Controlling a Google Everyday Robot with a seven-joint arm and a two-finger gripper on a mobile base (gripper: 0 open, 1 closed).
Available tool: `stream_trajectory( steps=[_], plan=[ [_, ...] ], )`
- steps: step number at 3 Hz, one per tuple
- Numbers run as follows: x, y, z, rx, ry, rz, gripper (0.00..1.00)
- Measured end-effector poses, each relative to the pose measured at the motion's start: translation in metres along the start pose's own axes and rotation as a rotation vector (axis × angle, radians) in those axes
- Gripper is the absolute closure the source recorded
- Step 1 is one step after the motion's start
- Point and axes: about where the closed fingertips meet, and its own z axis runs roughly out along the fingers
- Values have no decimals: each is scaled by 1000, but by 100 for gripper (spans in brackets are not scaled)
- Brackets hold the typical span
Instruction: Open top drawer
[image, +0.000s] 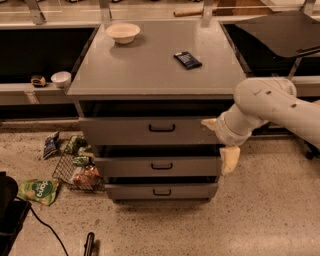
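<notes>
Where the cabinet (150, 75) stands at mid-frame, it is grey painted metal, box-shaped, with a flat matte top overhanging three stacked fronts.

Item 1: top drawer (120, 132). Wide grey front, the tallest of the three, directly under the cabinet top, with a small black bar handle (161, 128) at its centre. Two shorter, narrower fronts sit below it, each with a like handle.

Item 2: bowl (123, 32). Round, pale and shallow, at 11 o'clock on the cabinet top.

Item 3: packet (187, 59). Flat, dark and rectangular, at 2 o'clock on the same top, well apart from the bowl.

Item 4: wire basket (67, 172). Tilted on the floor at 8 o'clock from the cabinet, with crinkled snack bags in and around it. A green bag (39, 190) lies flat further out.

Item 5: small white cup (61, 78). On a grey ledge at 9 o'clock.

Surface: speckled beige floor (260, 220). Dark recesses lie behind the cabinet on both sides.

Item 6: gripper (215, 147). On a smooth white rounded arm (270, 105) entering from 3 o'clock. Cream fingers (229, 159) are spread wide, one at the top drawer's right end, the other hanging beside the middle front. It holds nothing.
</notes>
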Motion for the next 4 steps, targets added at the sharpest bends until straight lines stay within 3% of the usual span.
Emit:
stream_trajectory(
  steps=[2, 3, 4],
  plan=[
    [20, -56, 21, 119, 7, -66, 0],
    [26, -72, 36, 113, 0, -65, 0],
    [30, -80, 53, 72, -15, -48, 0]
  ],
)
